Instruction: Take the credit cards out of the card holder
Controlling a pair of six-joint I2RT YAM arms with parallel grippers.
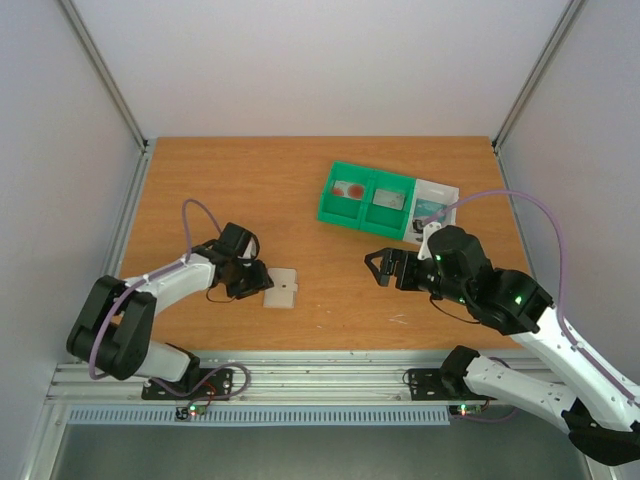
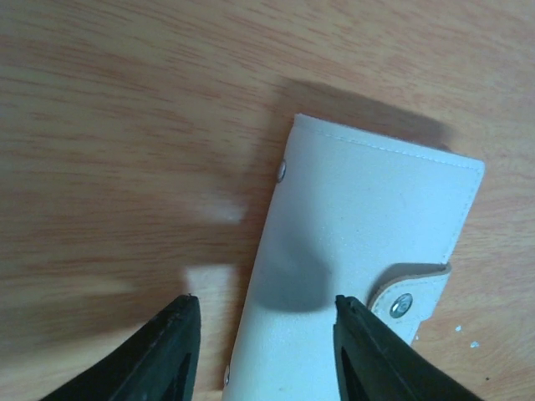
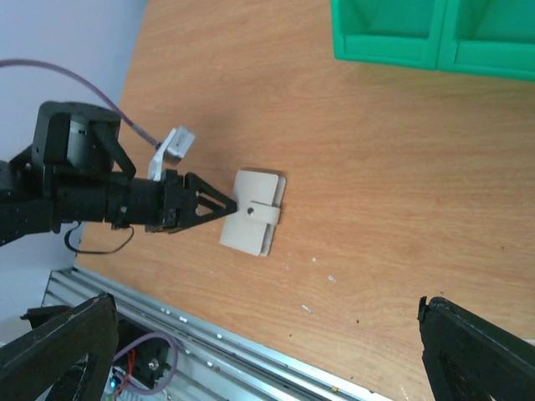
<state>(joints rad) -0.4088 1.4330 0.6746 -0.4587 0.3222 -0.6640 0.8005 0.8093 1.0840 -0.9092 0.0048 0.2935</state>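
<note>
Both grippers stand open and hold nothing. Left gripper (image 2: pixel 266 298) hangs low over the left edge of the holder (image 1: pixel 281 289), jaws partly spread. One finger (image 2: pixel 171 351) is outside the holder's long edge, the other over the holder beside its snap tab (image 2: pixel 410 292). Whether either touches it I cannot tell. The holder lies flat on the table (image 1: pixel 300 180), tab folded over. Right gripper (image 1: pixel 378 268) hovers well apart from it, spread wide and pointing towards it. A red-marked card (image 1: pixel 349 189) and a greyish card (image 1: pixel 388 199) lie in the green bin (image 1: pixel 367 217), one per compartment.
</note>
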